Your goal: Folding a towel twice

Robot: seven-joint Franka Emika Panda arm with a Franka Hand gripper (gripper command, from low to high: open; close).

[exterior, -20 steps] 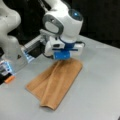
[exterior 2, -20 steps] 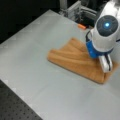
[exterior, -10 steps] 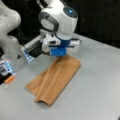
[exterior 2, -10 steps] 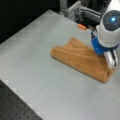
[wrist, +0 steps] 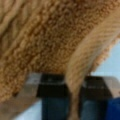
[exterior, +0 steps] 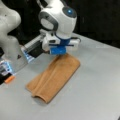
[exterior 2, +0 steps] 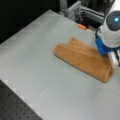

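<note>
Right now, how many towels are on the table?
1. The towel lies folded into a long strip on the gray table in both front views. The gripper pinches a fold of its edge in the wrist view. I see none hidden.

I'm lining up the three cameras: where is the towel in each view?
Front view: towel lies folded, from centre to lower left, its upper end under the tool.
Front view: towel at centre right, its right end by the tool.
Wrist view: towel fills the picture, an edge between the fingers.
Shared landmark: the tool.
</note>
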